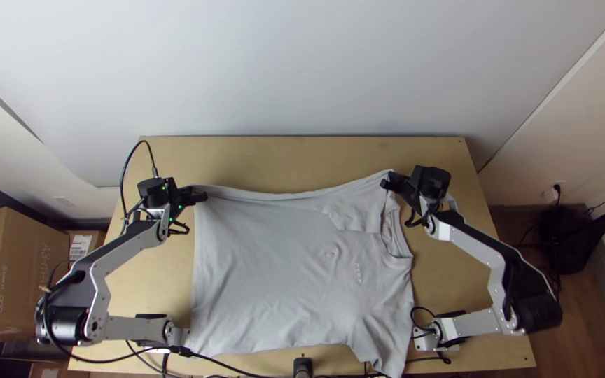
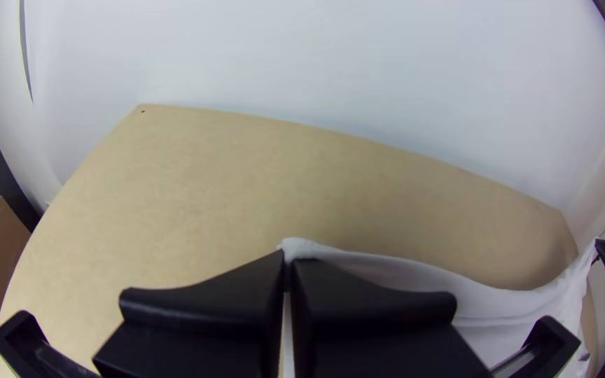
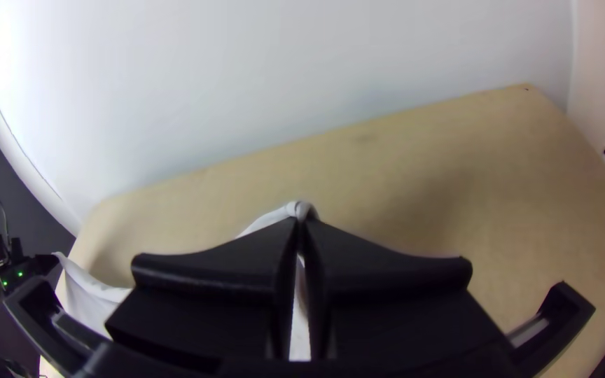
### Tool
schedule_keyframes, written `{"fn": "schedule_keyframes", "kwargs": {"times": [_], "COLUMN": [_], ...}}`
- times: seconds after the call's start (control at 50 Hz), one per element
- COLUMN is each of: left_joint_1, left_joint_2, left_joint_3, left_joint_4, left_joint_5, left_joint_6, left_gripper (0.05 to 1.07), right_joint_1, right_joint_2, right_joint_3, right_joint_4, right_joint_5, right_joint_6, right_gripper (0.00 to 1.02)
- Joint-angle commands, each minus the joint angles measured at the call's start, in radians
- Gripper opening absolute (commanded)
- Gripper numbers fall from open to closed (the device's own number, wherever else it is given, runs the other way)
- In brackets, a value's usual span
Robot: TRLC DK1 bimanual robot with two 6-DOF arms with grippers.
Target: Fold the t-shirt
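Cardboard box [image 1: 31, 269] beside wooden table [image 1: 281, 155]

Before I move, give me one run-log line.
Left hand: shut on shirt hem corner | right hand: shut near collar | shirt: spread, unfolded

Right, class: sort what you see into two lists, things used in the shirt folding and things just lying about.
In the job:
- grey t-shirt, spread out
- left gripper, shut on its far edge
- right gripper, shut on that edge's other end

Lying about:
- large cardboard box
- smaller labelled box
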Motion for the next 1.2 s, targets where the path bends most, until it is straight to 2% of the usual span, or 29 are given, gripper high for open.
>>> {"fn": "schedule_keyframes", "kwargs": {"times": [0.0, 0.6, 0.84, 1.0, 1.18], "left_joint_1": [0.022, 0.037, 0.034, 0.041, 0.057], "left_joint_2": [0.081, 0.481, 0.546, 0.547, 0.527], "left_joint_3": [0.072, 0.554, 0.669, 0.730, 0.717], "left_joint_4": [0.025, -0.061, -0.130, -0.270, -0.302], "left_joint_5": [-0.001, -0.001, -0.001, 0.025, 0.047], "left_joint_6": [-0.021, -0.021, -0.043, -0.086, -0.086], "left_gripper": [0.08, 0.08, 0.08, 0.08, 0.08], "right_joint_1": [-0.018, -0.030, -0.037, -0.041, -0.041], "right_joint_2": [0.092, 0.521, 0.544, 0.538, 0.512], "right_joint_3": [0.103, 0.596, 0.640, 0.665, 0.663], "right_joint_4": [0.027, -0.007, -0.021, -0.107, -0.177], "right_joint_5": [-0.007, -0.018, -0.016, -0.018, -0.018], "right_joint_6": [-0.018, -0.040, -0.064, -0.061, -0.050], "right_gripper": [0.03, 0.03, 0.03, 0.03, 0.03]}}
